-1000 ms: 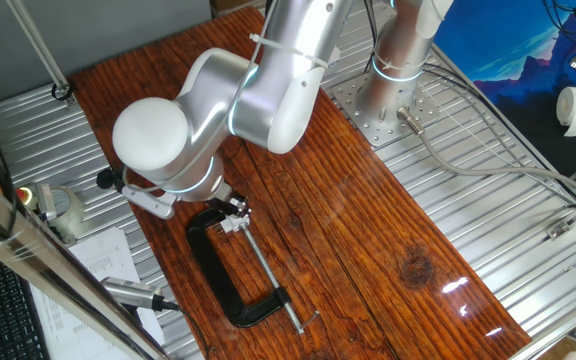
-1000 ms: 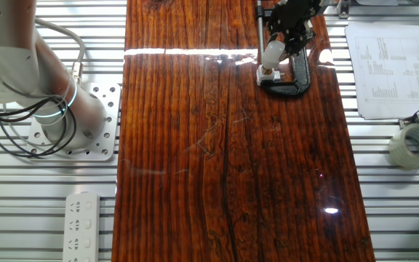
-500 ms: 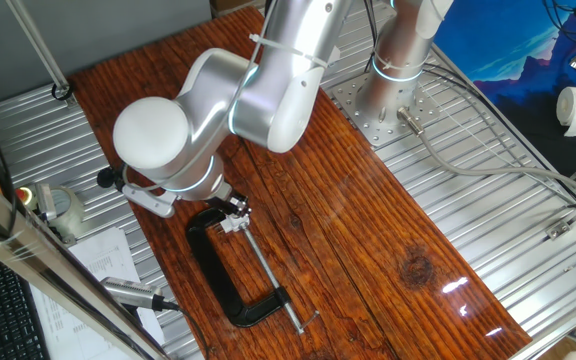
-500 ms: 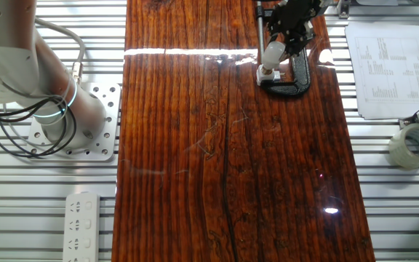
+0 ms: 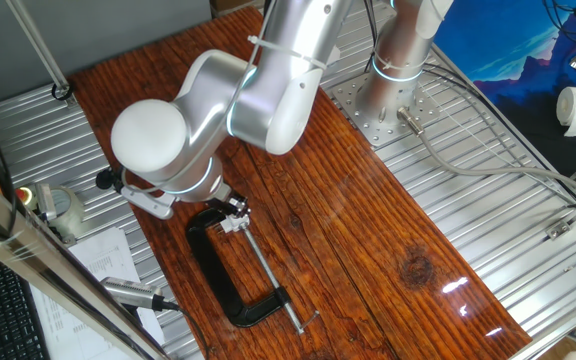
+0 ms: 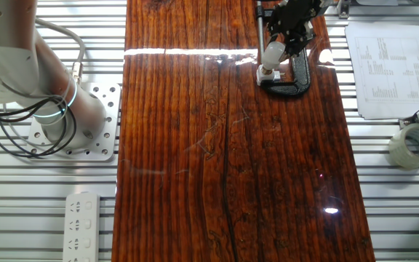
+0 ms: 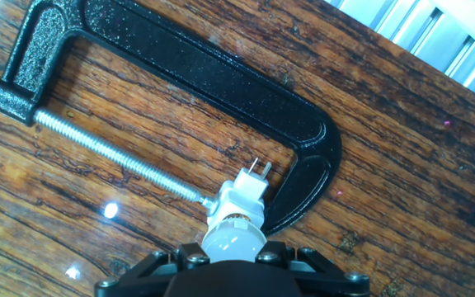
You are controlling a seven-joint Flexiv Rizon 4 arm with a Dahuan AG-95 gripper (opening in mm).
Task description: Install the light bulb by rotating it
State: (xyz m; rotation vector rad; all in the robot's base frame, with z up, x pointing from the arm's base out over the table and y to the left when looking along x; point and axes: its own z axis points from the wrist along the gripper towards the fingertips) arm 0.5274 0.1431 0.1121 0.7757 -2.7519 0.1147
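fingers (image 7: pixel 231 262) on light bulb (image 7: pixel 233 234) (socketed), clamp (image 7: pixel 221 82) beside

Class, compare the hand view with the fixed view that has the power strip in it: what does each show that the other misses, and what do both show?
The hand view more clearly shows the two metal prongs on the white socket block and the clamp's threaded screw meeting it. Only the fixed view shows the robot's base, the power strip, a tape roll and a printed sheet. Both show the light bulb sitting in the socket block, which the black C-clamp holds on the wooden table, with the claw at the bulb.
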